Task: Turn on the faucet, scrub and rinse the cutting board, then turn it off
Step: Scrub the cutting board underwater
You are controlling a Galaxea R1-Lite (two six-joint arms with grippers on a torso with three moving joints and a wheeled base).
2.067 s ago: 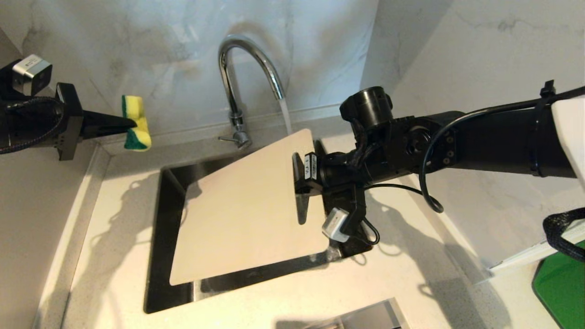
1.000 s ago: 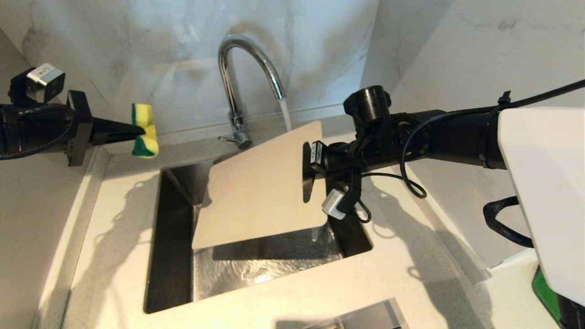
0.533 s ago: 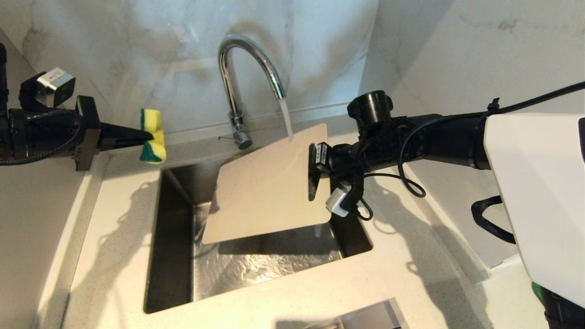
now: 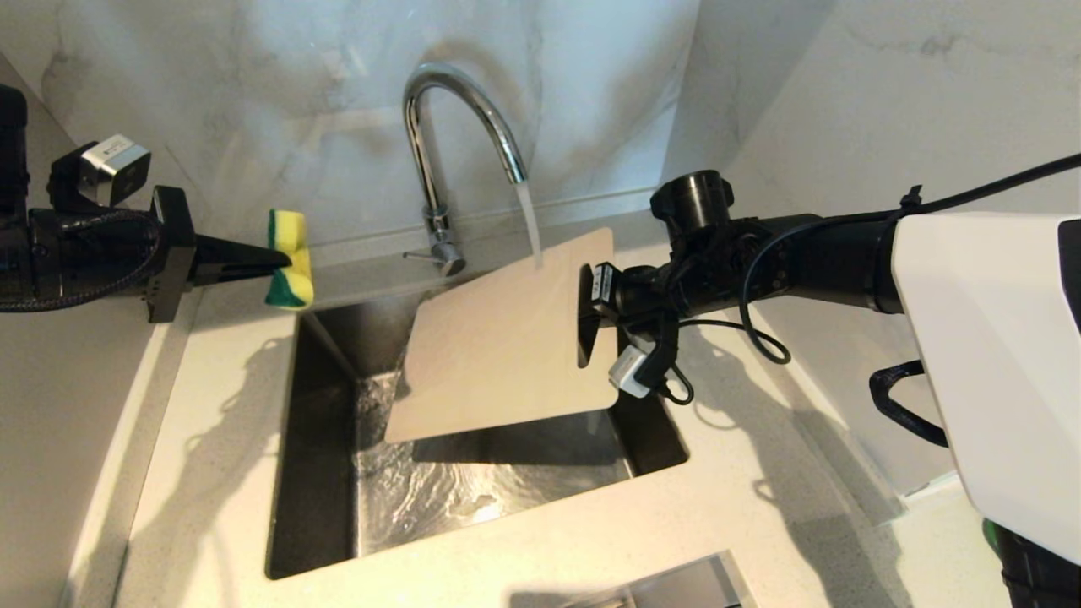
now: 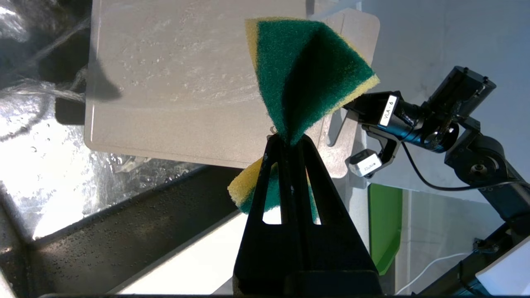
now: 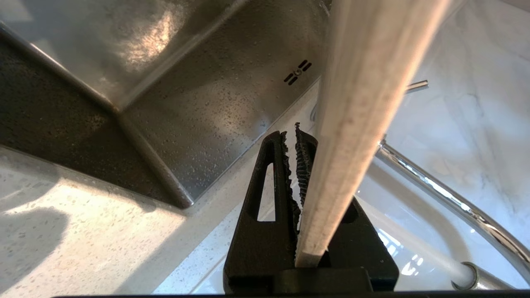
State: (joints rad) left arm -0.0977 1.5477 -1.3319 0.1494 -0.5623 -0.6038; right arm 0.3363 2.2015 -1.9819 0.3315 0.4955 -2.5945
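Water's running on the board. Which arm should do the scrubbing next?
Probably left. The left claw already pinches the sponge beside the faucet, while the right claw is clamped on the cutting board, tilting it under the stream above the sink.

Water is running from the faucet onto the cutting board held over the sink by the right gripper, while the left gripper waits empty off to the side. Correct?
Not empty: the left gripper is shut on a green-and-yellow sponge, as the left wrist view shows. The rest holds.
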